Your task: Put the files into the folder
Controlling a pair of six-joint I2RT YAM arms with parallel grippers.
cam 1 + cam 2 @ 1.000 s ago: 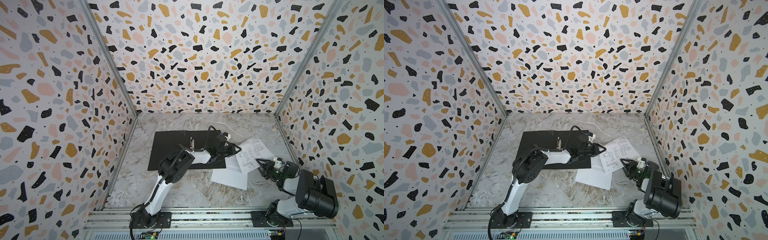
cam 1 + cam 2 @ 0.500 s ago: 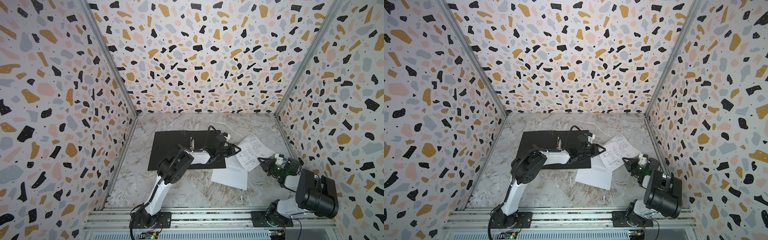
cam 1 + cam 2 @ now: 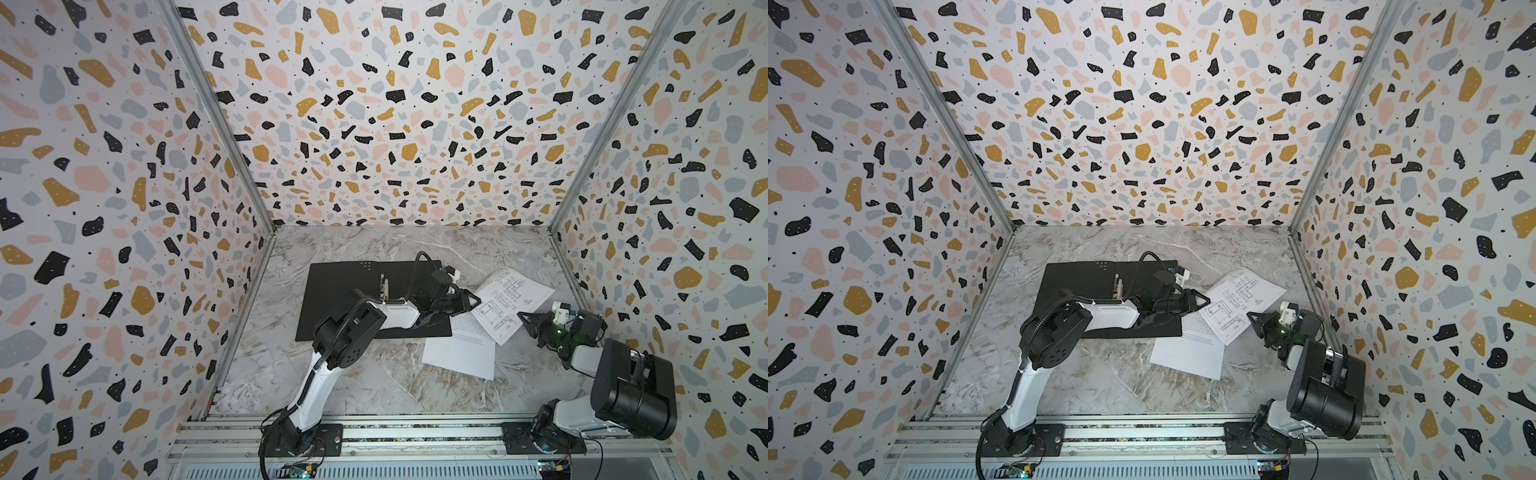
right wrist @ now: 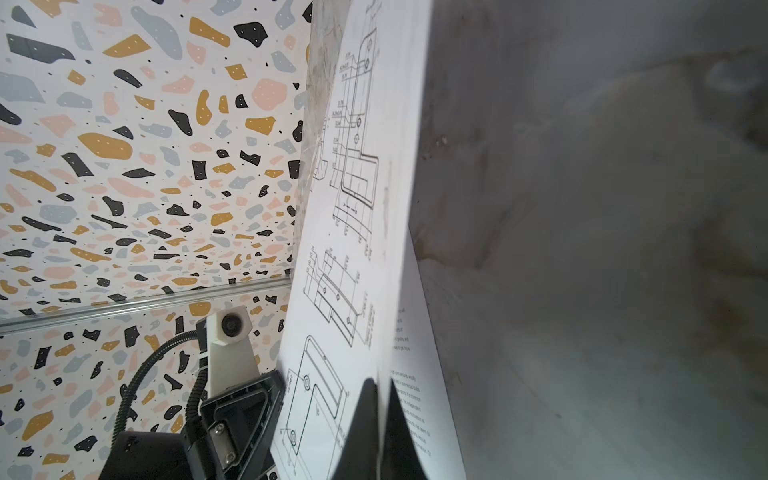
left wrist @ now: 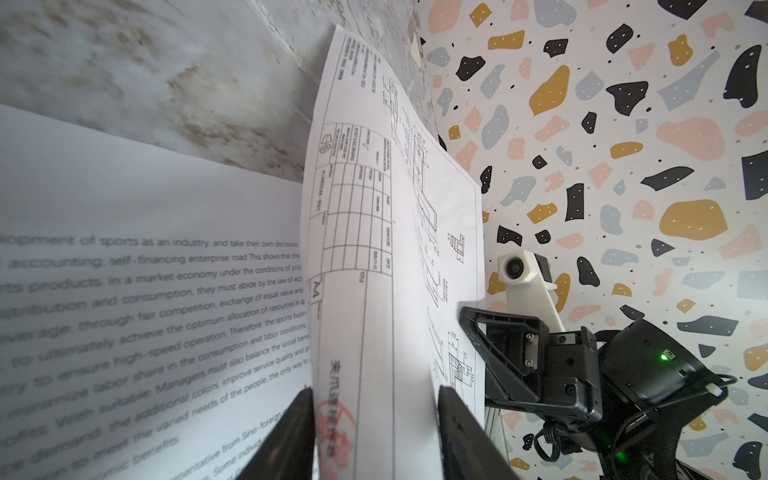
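Observation:
The folder (image 3: pixel 340 286) (image 3: pixel 1084 282) lies open on the marble table, black inside up, with its metal clip at the spine. One of the files, the sheet with line drawings (image 3: pixel 511 303) (image 3: pixel 1241 303) (image 5: pixel 374 249) (image 4: pixel 353 208), partly overlaps the text sheet (image 3: pixel 461 353) (image 3: pixel 1187 353) (image 5: pixel 145 249) to the folder's right. My right gripper (image 3: pixel 525 320) (image 3: pixel 1254 320) (image 4: pixel 380 415) is shut on the drawing sheet's right edge, and the sheet bows up. At the sheet's left edge my left gripper (image 3: pixel 469 299) (image 3: pixel 1200 300) (image 5: pixel 376 432) stands open, its jaws on either side of the paper.
Terrazzo-patterned walls (image 3: pixel 665 249) close in the table on three sides, the right one close behind my right arm. An aluminium rail (image 3: pixel 415 432) carries both arm bases along the front. My left arm reaches across the folder's right half.
My right gripper has closed on the drawing sheet's edge. The left gripper's jaws have spread wider around the opposite edge. The sheet has turned counter-clockwise, its right corner swinging toward the back.

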